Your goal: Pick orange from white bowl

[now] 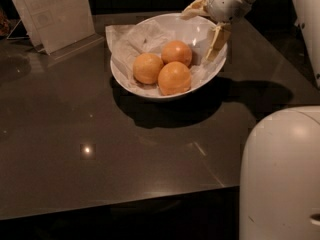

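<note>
Three oranges lie together in the white bowl, on crinkled white paper: one at the left, one at the back, one at the front. The left one looks slightly paler. My gripper hangs over the bowl's right rim, to the right of the back orange and apart from it. It is open and empty. One tan finger points toward the bowl's far rim and the other reaches down inside the right wall.
The bowl stands on a dark glossy table whose front edge runs across the bottom. A clear sign holder with paper stands at the back left. My white body fills the lower right.
</note>
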Available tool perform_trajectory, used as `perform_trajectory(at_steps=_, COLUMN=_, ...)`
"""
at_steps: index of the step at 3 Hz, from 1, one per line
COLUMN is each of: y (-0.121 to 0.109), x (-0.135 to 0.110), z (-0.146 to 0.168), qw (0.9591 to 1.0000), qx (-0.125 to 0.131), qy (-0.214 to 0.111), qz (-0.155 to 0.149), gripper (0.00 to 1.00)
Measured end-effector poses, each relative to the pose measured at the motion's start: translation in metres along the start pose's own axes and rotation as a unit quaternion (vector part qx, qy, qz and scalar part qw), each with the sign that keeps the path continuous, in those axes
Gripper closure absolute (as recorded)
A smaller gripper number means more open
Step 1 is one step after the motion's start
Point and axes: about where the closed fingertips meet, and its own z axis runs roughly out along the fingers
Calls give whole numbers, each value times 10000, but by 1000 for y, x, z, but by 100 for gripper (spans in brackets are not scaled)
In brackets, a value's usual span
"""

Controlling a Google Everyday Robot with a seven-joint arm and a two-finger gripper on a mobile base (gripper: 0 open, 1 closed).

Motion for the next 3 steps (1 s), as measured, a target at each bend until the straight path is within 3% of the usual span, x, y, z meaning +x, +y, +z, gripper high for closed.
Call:
perform_trajectory(at_steps=1, y=-16, x=3, z=4, qw=9996, qx=183, qy=-82, qz=-199, gripper=12)
perform_trajectory(at_steps=2, y=-23, x=3, z=7, qw=9993, qx=289, qy=-89, qz=-199, gripper=23)
perform_trajectory(at_steps=3, y=-28, x=3, z=16, qw=9991, qx=319, qy=-185, qz=-223, gripper=16)
